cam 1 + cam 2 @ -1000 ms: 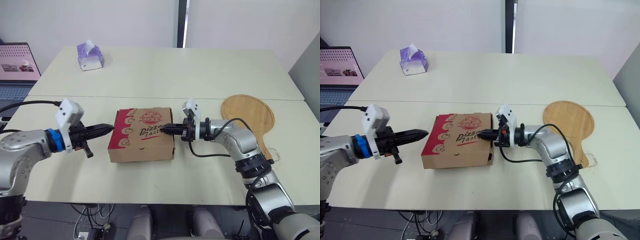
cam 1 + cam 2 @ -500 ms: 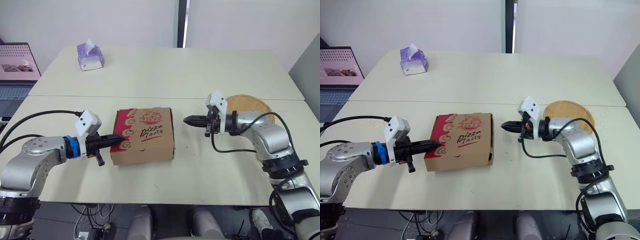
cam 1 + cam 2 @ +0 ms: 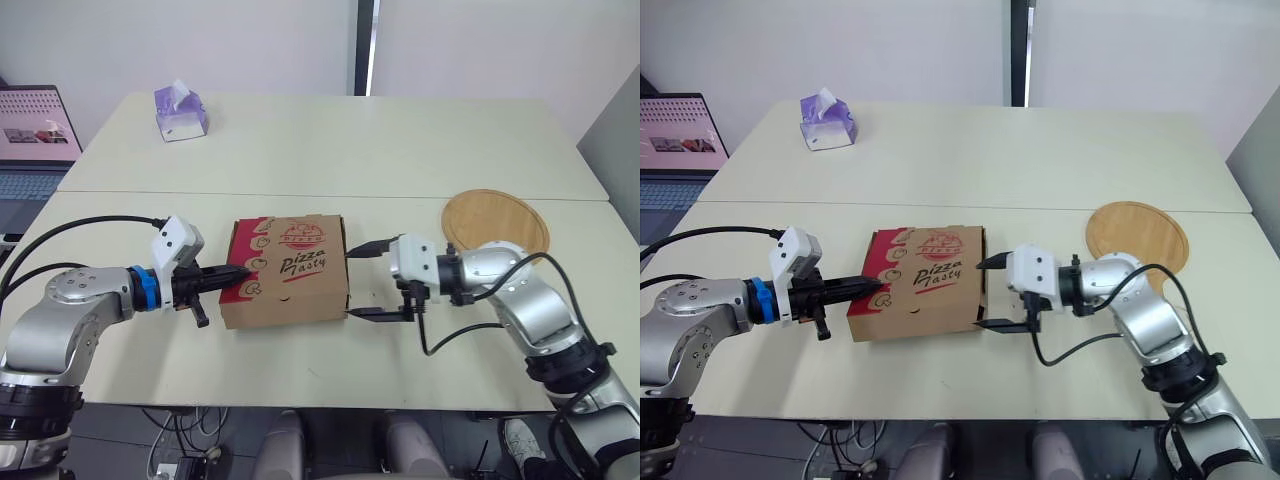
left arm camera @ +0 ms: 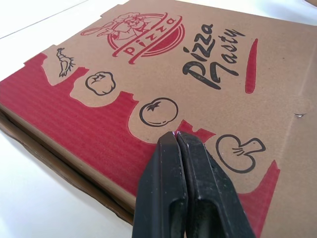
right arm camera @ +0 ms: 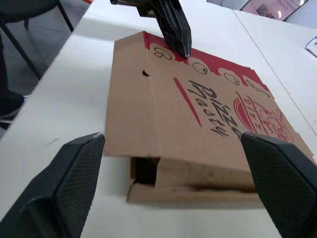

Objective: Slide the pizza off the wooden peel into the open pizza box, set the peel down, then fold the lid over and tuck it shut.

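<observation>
The brown pizza box (image 3: 285, 268) lies closed on the near table, its printed lid (image 4: 223, 59) facing up. My left gripper (image 3: 240, 272) is shut, its tip (image 4: 176, 141) resting on the lid's red left edge. My right gripper (image 3: 362, 281) stands open just off the box's right side, one finger (image 5: 74, 168) to each side of that wall, touching nothing. At that side a narrow gap (image 5: 146, 171) shows under the lid's flap. The round wooden peel (image 3: 497, 222) lies flat on the table to the right, bare.
A purple tissue box (image 3: 180, 112) stands at the far left of the back table. A laptop (image 3: 35, 140) sits on a surface off the left edge. A seam (image 3: 400, 196) runs between the two tables.
My right gripper left the box's right side, swung right, then came back and opened wide. My left gripper, still shut, moved in onto the lid's left edge.
</observation>
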{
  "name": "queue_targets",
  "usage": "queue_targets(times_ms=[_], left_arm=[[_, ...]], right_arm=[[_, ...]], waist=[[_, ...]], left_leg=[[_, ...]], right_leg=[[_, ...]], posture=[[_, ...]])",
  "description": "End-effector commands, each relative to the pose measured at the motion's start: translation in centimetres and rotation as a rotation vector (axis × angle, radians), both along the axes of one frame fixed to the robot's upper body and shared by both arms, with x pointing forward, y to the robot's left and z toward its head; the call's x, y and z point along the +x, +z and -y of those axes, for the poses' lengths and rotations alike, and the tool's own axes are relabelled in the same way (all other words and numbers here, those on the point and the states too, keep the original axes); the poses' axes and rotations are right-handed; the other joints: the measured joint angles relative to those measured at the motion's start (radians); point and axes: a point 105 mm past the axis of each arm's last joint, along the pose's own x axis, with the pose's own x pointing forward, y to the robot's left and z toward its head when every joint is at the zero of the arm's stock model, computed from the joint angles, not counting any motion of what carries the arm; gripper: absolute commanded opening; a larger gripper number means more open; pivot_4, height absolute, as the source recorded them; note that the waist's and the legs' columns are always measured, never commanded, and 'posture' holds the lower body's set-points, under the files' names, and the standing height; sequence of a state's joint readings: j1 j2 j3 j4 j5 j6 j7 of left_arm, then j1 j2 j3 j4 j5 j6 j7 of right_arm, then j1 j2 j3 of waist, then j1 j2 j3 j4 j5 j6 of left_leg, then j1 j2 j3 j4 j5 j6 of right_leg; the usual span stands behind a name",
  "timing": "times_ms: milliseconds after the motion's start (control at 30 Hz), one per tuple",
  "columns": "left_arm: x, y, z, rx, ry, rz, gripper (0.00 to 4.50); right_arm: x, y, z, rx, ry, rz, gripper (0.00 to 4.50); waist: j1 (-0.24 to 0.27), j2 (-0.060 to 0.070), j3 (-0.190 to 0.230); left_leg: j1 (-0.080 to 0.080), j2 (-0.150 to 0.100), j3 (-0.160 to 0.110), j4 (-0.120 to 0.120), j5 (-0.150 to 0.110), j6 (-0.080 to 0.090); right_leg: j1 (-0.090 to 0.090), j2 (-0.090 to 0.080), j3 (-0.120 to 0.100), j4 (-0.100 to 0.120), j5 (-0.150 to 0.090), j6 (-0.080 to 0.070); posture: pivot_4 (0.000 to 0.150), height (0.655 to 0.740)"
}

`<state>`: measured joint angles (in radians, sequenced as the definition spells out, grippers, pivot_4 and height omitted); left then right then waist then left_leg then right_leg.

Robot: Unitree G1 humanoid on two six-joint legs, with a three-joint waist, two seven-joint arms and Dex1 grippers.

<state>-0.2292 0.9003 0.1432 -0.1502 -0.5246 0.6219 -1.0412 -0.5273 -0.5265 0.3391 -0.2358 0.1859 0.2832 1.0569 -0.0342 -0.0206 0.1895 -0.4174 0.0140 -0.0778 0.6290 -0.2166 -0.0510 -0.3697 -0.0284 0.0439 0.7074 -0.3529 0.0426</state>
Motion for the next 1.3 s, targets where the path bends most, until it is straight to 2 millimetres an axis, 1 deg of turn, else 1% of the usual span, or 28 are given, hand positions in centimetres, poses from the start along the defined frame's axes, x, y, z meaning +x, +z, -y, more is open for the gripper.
queue_targets(times_ms=[33,133,233,367,467,533,600,733,867,1033,1067,1233,1300], left_arm=[[0.2,1.0,-0.1,0.01,-0.01,0.032,0.0],[0.2,1.2,-0.1,0.009,-0.01,0.035,0.0],[0.3,1.3,0.0,0.006,-0.009,0.038,0.0],[0.2,1.3,0.0,0.005,-0.01,0.037,0.0],[0.1,1.2,0.1,0.003,-0.014,0.031,0.0],[0.1,1.2,0.2,0.002,-0.018,0.028,0.0],[0.1,1.2,0.2,0.004,-0.019,0.027,0.0],[0.1,0.8,0.1,0.036,-0.023,0.03,0.0],[-0.1,-0.1,-0.1,0.087,-0.036,0.023,0.0],[-0.2,-0.5,-0.1,0.091,-0.039,0.021,0.0],[-0.2,-0.5,-0.1,0.091,-0.039,0.021,0.0],[0.0,-0.3,-0.4,0.093,-0.036,0.025,0.0],[0.1,-0.2,-0.4,0.093,-0.035,0.028,0.0]], right_arm=[[0.4,0.6,-0.8,0.02,-0.012,0.062,4.48],[1.0,-0.1,-1.0,-0.012,-0.027,0.103,4.48],[1.6,-0.4,-1.1,-0.021,-0.039,0.137,4.48],[2.1,0.3,-1.4,0.017,-0.053,0.169,4.48],[2.2,0.9,-1.8,0.063,-0.059,0.158,4.48],[2.2,0.9,-1.9,0.064,-0.056,0.159,4.48],[2.1,0.6,-1.9,0.056,-0.053,0.155,4.48],[1.9,-0.5,-1.7,0.033,-0.053,0.123,4.48],[1.6,-1.4,-1.7,0.024,-0.057,0.098,4.48],[1.6,-2.0,-1.4,0.011,-0.069,0.09,4.48],[1.6,-1.9,-1.3,0.015,-0.07,0.089,4.48],[0.7,0.4,-0.5,0.12,-0.017,0.031,4.48],[0.8,1.1,0.8,0.137,-0.011,0.012,4.48]], waist=[[0.0,0.0,0.0],[0.001,0.0,0.0],[0.001,0.0,0.0],[-0.001,0.0,0.0],[-0.001,0.0,0.0],[0.0,0.0,0.0],[0.001,0.0,0.0],[0.001,0.0,0.0],[0.001,0.0,0.0],[0.0,0.0,0.0],[0.0,0.0,0.0],[0.001,0.0,0.0],[0.001,0.0,0.0]], left_leg=[[0.0,0.0,0.0,0.0,0.0,0.0],[0.0,0.0,0.0,0.0,0.0,0.0],[0.0,0.0,0.0,0.0,0.0,0.0],[0.0,0.0,0.0,0.0,0.0,0.0],[0.0,0.0,0.0,0.0,0.0,0.0],[0.0,0.0,0.0,0.0,0.0,0.0],[0.0,0.0,0.0,0.0,0.0,0.0],[0.0,0.0,0.0,0.0,0.0,0.0],[0.0,0.0,0.0,0.0,0.0,0.0],[0.0,0.0,0.0,0.0,0.0,0.0],[0.0,0.0,0.0,0.0,0.0,0.0],[0.0,0.0,0.0,0.0,0.0,0.0],[0.0,0.0,0.0,0.0,0.0,0.0]], right_leg=[[0.0,0.0,0.0,0.0,0.0,0.0],[0.0,0.0,0.0,0.0,0.0,0.0],[0.0,0.0,0.0,0.0,0.0,0.0],[0.0,0.0,0.0,0.0,0.0,0.0],[0.0,0.0,0.0,0.001,0.0,0.0],[0.0,0.0,0.0,0.001,0.0,0.0],[0.0,0.0,0.0,0.001,0.0,0.0],[0.0,0.0,0.0,0.001,0.0,0.0],[0.0,0.0,0.0,0.001,0.0,0.0],[0.0,0.001,0.0,0.002,0.0,0.0],[0.0,0.001,0.0,0.002,0.0,0.0],[0.0,0.0,0.0,0.002,0.0,0.0],[0.0,0.0,0.0,0.002,0.0,0.0]], posture=[[0.15,0.74],[0.15,0.74],[0.15,0.74],[0.15,0.74],[0.15,0.74],[0.15,0.74],[0.15,0.74],[0.15,0.74],[0.15,0.74],[0.15,0.74],[0.15,0.74],[0.15,0.74],[0.15,0.74]])
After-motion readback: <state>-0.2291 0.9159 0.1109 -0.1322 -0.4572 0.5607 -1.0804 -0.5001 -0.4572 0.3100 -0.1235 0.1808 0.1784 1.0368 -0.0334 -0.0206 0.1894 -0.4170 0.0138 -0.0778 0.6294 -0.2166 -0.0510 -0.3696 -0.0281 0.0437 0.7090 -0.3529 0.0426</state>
